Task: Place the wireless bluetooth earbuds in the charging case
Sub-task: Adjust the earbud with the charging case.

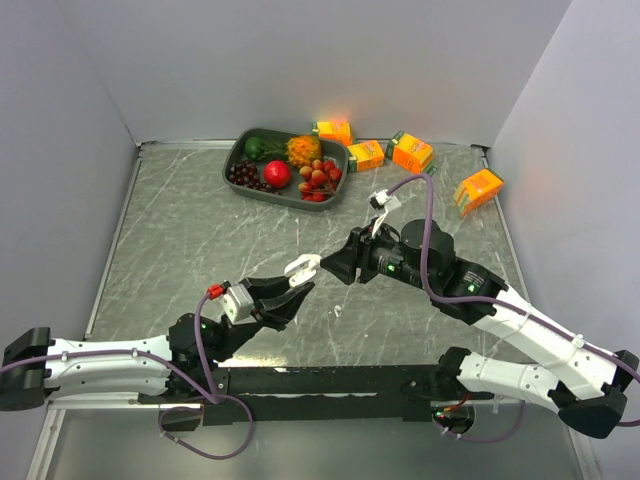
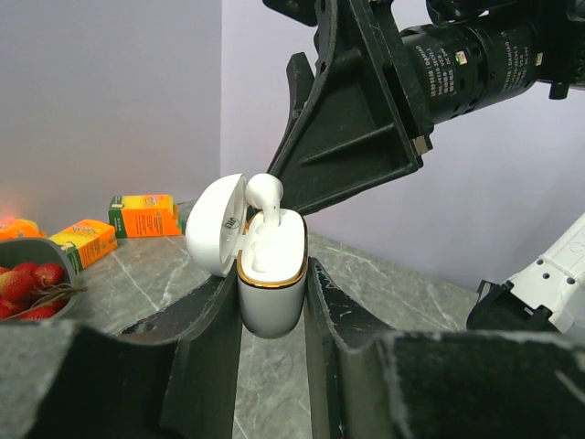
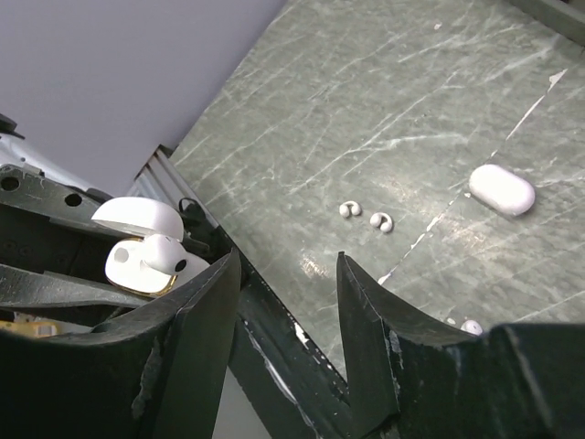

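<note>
Two arms reach inward over the grey marbled table (image 1: 180, 240), their ends nearly meeting above its middle. From the near left corner the left arm (image 1: 110, 360) lies low and long, its wrist angled up and to the right. The right arm (image 1: 520, 320) folds back from the near right corner and points its wrist left and slightly downward. Along the far edge sit a dark tray of fruit (image 1: 237, 160) and four orange cartons (image 1: 411, 152), well apart from both arms. The left gripper (image 1: 295, 288) is clamped on the body of a white charging case (image 2: 271, 274), held upright above the table with its lid (image 2: 217, 224) swung open to the left. The right gripper (image 3: 287, 265) hangs just beside that case, its jaws spread with nothing between them. A closed white case (image 3: 502, 189) lies flat on the table. One stemmed earbud (image 2: 265, 192) stands in the held case, its rounded head above the gold rim. Two bean-like earbuds (image 3: 348, 209) lie side by side on the table, near the closed case.
</note>
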